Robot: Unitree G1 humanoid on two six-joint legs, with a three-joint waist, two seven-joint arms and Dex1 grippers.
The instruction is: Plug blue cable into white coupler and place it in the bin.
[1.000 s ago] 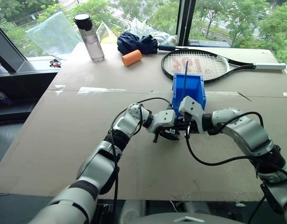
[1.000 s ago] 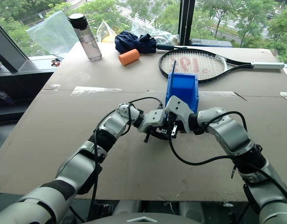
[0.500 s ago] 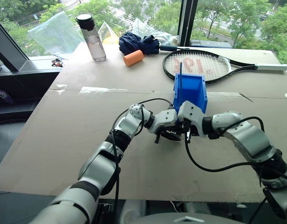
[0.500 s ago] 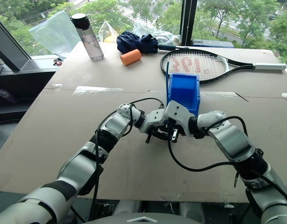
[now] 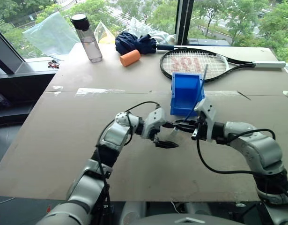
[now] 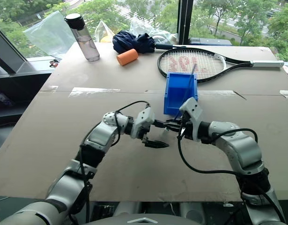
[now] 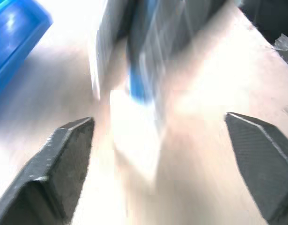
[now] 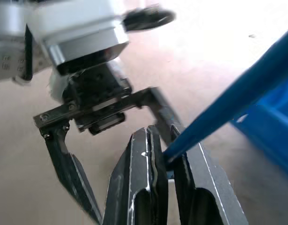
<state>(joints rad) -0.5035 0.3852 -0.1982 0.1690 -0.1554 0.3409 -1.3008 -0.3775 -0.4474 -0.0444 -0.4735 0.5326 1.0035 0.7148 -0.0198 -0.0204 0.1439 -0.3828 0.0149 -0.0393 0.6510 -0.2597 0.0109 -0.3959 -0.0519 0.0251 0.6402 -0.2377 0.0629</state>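
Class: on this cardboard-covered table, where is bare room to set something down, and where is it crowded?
Free: the wide stretch of the brown cardboard tabletop left of the arms, and the near edge. Crowded: the far edge, with the clear water bottle, orange foam cylinder, black tennis racket, and bright blue plastic bin.

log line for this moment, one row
left end effector: open, empty | right end effector: shut on blue cable | coupler: on cable end | bin: behind both, cable not in yet
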